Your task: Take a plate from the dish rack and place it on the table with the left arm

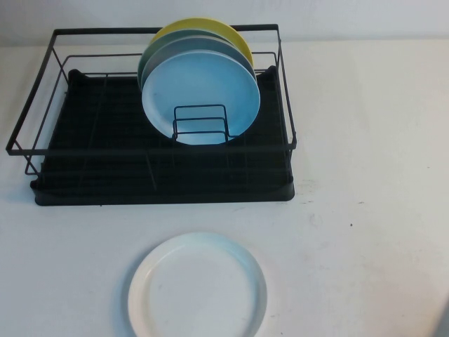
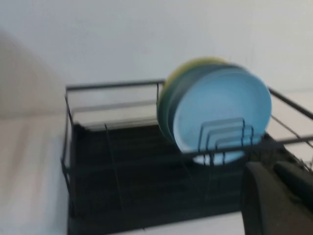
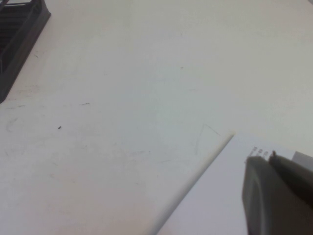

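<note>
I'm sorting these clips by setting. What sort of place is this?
Probably a staged tabletop test bench, not a real kitchen: a bare white table, one black dish rack holding coloured plates, a white plate laid out. Left gripper faces the rack; right gripper is over bare table.

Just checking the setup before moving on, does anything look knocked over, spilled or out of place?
Nothing stands out. The plate lies flat on the table; four plates stand in the dish rack. The left gripper and right gripper are barely visible.

Sky-blue plate [image 1: 200, 97] upright, grey-green plates [image 1: 156, 55] behind, yellow plate [image 1: 210, 28] rearmost
</note>
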You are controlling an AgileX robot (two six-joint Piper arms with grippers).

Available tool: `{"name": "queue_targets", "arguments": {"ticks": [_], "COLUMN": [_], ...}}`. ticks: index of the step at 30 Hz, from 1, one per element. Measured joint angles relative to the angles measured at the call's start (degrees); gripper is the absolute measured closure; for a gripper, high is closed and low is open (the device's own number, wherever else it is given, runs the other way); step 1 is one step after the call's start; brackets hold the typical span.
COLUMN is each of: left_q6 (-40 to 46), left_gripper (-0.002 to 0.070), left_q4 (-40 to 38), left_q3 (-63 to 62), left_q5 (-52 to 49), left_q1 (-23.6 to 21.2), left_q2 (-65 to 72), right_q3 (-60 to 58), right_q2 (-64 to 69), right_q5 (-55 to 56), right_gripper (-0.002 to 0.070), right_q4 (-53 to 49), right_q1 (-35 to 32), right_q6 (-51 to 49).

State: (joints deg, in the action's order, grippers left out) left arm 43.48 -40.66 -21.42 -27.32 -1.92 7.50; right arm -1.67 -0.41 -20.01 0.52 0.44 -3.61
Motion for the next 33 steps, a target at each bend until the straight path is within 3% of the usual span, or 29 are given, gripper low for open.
{"name": "queue_targets", "arguments": {"ticks": [6, 15, 18, 23, 29, 33], "left_q6": [-5.1, -6.6, -10.8, -27.8, -33.7, -36.4], "left_gripper": [0.0677, 0.0678, 0.0678, 0.0678, 0.0678, 0.0678], "left_q4": [4.0, 9.3, 11.6, 23.8, 32.9, 34.7], "left_q3": [0.0, 0.0, 1.8, 9.1, 19.3, 22.7], "left_q5": [-8.7, -9.9, -6.6, -2.9, 7.6, 10.2], "left_q1": [0.0, 0.0, 0.0, 0.0, 0.0, 0.0], "left_q2": [0.0, 0.0, -0.6, -6.3, -8.0, -8.0], "right_q3": [0.0, 0.0, 0.0, 0.0, 0.0, 0.0], "right_q2": [0.0, 0.0, 0.0, 0.0, -0.1, -0.2], "right_q5": [0.0, 0.0, 0.0, 0.0, 0.0, 0.0], "right_gripper": [0.0696, 0.0696, 0.0696, 0.0696, 0.0696, 0.0696], "right_q4": [0.0, 0.0, 0.0, 0.0, 0.0, 0.0], "right_q1": [0.0, 0.0, 0.0, 0.0, 0.0, 0.0], "right_q6": [0.0, 0.0, 0.0, 0.0, 0.0, 0.0]}}
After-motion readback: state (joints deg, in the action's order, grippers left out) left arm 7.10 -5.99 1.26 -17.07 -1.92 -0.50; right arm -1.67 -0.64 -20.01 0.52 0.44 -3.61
